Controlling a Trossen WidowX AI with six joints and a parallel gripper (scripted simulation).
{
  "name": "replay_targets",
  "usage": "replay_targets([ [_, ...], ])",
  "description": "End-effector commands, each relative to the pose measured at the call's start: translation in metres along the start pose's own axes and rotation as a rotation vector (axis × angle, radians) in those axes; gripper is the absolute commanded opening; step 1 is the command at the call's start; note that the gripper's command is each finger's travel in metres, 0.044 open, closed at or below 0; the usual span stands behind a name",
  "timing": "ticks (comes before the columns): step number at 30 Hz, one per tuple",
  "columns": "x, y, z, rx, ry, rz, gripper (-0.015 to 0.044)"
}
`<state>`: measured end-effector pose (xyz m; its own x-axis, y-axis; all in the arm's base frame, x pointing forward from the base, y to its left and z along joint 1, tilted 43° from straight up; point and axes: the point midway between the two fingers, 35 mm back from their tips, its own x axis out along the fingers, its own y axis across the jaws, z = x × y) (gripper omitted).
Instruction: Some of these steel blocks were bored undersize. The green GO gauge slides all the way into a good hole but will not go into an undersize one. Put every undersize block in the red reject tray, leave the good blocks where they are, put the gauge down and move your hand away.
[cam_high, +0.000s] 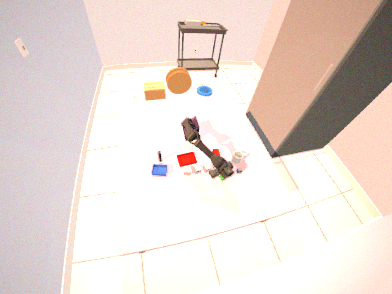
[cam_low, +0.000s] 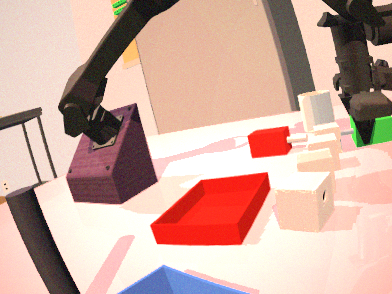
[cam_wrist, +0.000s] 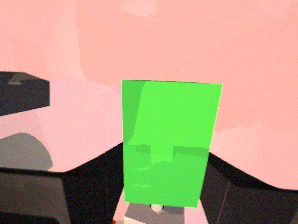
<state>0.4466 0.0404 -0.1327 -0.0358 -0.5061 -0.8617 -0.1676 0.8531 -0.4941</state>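
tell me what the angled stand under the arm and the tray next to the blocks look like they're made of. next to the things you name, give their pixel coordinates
The stand (cam_low: 135, 162) looks like purple-stained wood, fairly matte, with grain streaks on its faces. The red tray (cam_high: 187, 159) (cam_low: 212, 207) could be plastic or painted metal: smooth, evenly colored walls with no grain.

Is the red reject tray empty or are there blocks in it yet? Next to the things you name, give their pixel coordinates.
Empty: in the exterior view the shallow red plastic tray (cam_high: 187, 159) (cam_low: 210, 212) shows bare floor inside its walls.
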Motion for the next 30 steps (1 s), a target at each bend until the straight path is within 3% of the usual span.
replay_targets([
  [1, -0.004, 0.001, 0.0, 0.007, -0.009, 0.003, 0.0],
  [30, -0.003, 0.001, -0.013, 0.006, -0.008, 0.003, 0.0],
])
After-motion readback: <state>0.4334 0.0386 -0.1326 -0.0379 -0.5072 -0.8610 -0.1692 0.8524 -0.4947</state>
